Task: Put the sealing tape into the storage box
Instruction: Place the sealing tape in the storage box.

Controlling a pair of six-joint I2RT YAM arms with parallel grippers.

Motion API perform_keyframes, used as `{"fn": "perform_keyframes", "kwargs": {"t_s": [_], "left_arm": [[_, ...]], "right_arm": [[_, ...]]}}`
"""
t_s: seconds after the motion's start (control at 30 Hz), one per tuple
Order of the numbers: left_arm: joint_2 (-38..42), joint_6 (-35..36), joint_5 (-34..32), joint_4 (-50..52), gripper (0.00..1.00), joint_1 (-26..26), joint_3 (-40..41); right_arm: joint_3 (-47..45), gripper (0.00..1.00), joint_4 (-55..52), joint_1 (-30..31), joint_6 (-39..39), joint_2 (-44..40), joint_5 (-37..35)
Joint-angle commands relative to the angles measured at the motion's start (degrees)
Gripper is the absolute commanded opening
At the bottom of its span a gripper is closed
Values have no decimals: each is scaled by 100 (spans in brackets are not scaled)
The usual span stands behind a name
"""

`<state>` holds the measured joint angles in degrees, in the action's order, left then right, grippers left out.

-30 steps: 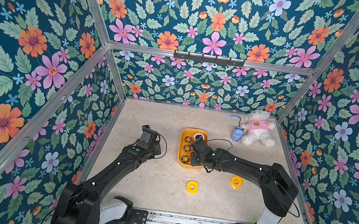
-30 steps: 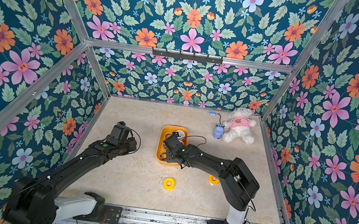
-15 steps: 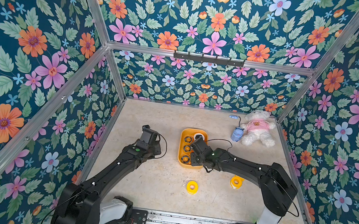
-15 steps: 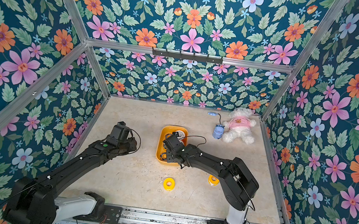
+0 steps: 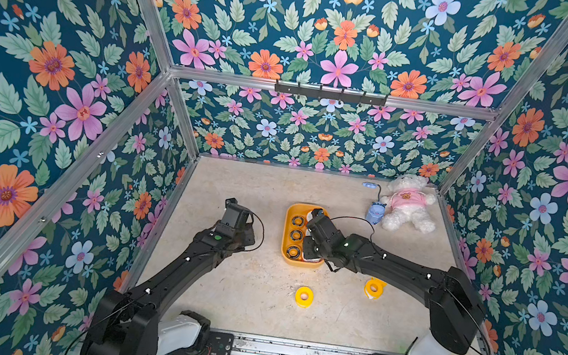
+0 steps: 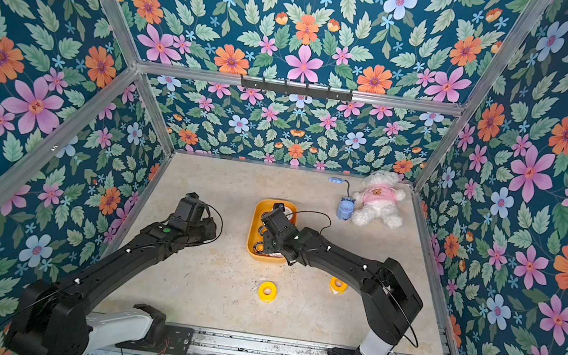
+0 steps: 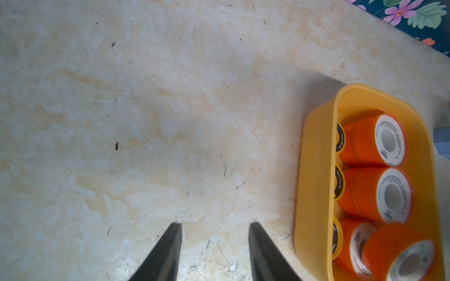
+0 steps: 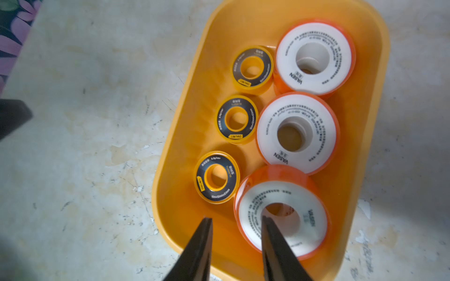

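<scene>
Right wrist view shows the shallow yellow-orange plastic storage box [image 8: 192, 126] from above. It sits in the middle of the pale stone table [image 5: 254, 189].

Three small black-and-yellow tape rings [image 8: 237, 120] lie flat in the box's left row. White-faced orange tape rolls [image 8: 295, 133] fill the right row in stacks. At the near end, the top roll [image 8: 282, 219] leans crooked on the one under it.

The right gripper [image 8: 235, 217] hangs over that near end with its fingers a little apart. One tip is over the top roll's hole. The other tip is inside the box, with bare box showing between it and the roll.

The left gripper [image 7: 215, 223] is left of the box, over bare table. Its fingers are apart and hold nothing.

A plain yellow tape roll [image 5: 304, 296] lies on the table, nearer than the box. A second yellow roll [image 5: 372, 288] sits to its right, partly under the right arm.
</scene>
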<state>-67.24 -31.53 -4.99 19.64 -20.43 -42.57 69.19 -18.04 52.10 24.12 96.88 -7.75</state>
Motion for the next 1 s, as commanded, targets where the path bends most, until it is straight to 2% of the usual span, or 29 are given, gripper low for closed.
{"fn": "perform_keyframes", "kwargs": {"t_s": [0.0, 0.27, 0.53, 0.97], "left_arm": [[-9, -1, 1, -79, 51, -2, -22], [-19, -2, 6, -98, 51, 1, -10], [-26, 6, 4, -83, 51, -1, -16], [-45, 15, -12, -75, 51, -3, -24]], "right_arm": [[10, 39, 152, -149, -22, -56, 106], [353, 32, 37, -567, -106, 347, 234], [806, 32, -263, -639, -266, 895, 376], [776, 32, -565, -639, -469, 964, 656]]}}
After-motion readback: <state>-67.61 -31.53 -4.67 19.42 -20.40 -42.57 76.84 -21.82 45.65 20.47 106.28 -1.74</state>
